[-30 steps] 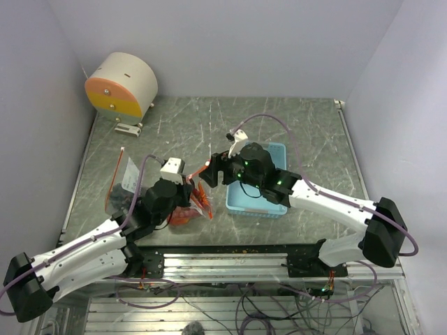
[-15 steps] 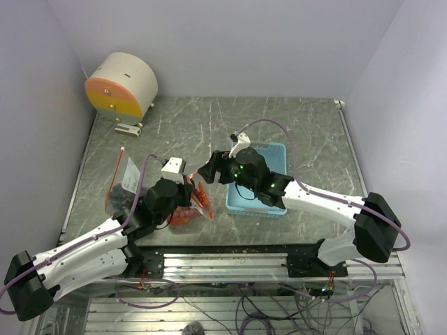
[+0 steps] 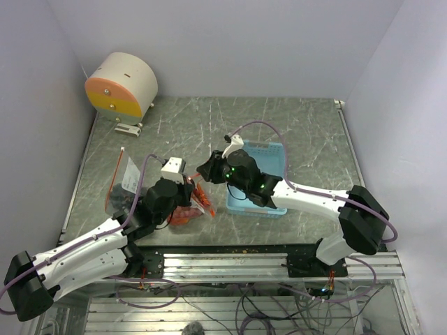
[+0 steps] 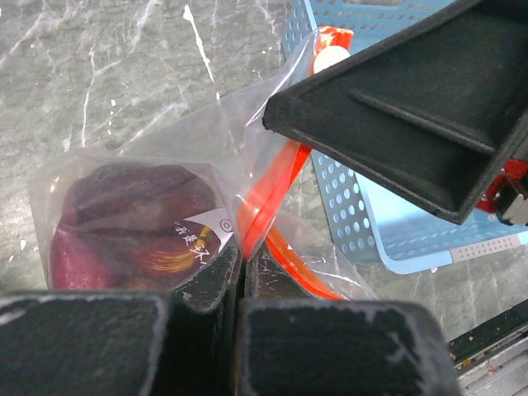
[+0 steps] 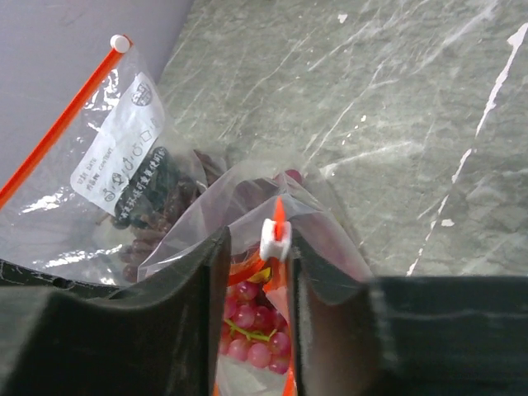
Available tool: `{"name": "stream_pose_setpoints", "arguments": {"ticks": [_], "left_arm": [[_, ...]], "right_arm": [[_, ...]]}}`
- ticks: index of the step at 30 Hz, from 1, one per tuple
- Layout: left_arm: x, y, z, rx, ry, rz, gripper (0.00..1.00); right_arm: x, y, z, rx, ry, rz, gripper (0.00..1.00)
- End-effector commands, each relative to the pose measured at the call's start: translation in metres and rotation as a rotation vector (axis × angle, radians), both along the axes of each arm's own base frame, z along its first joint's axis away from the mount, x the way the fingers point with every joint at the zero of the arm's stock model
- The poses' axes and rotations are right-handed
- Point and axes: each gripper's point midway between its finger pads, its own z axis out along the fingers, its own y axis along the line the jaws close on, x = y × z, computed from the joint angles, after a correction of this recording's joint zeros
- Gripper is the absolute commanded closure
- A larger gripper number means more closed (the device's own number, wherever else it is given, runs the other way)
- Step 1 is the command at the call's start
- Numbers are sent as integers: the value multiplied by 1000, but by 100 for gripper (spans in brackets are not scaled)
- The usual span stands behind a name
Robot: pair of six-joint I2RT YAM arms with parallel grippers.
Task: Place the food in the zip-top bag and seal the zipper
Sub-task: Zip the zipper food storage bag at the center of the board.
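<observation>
The zip-top bag [image 4: 206, 148] lies on the table with red grape-like food [image 5: 252, 330] inside. Its orange-red zipper [image 4: 276, 177] runs up to a white slider [image 5: 275, 235]. My left gripper [image 4: 243, 252] is shut on the zipper strip near its slider end, seen from above as the left gripper [image 3: 194, 192]. My right gripper [image 5: 261, 238] straddles the slider end. Its jaws stand narrow, the right finger against the slider and a gap at the left finger. From above the right gripper [image 3: 204, 169] sits just beyond the left one.
A light blue tray [image 3: 272, 183] lies right of the bag under the right arm. A second clear bag [image 3: 122, 185] with dark food and an orange strip [image 5: 58, 115] leans at the table's left. A round cream and orange device [image 3: 122, 87] stands at the back left.
The right gripper has moved slightly left at the bag's slider end, and its jaws have narrowed around the slider. The left gripper has stayed shut on the zipper.
</observation>
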Motion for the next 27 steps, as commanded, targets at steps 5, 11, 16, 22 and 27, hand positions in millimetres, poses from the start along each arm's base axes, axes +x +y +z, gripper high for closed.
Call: {"name": "stream_pose_setpoints", "arguments": {"ticks": [5, 11, 16, 22, 27], "left_arm": [[2, -8, 20, -32, -43, -36, 93], [-7, -4, 46, 59, -40, -101, 56], [-30, 11, 108, 24, -83, -162, 1], [-61, 56, 175, 27, -260, -198, 0], [-74, 79, 186, 95, -360, -224, 0]], "right_arm": [[5, 5, 24, -1, -157, 28, 100], [5, -4, 63, -55, -348, 119, 100], [-13, 8, 111, -53, -505, 334, 100], [-34, 22, 137, -44, -590, 650, 100], [-55, 24, 148, -6, -630, 914, 100]]}}
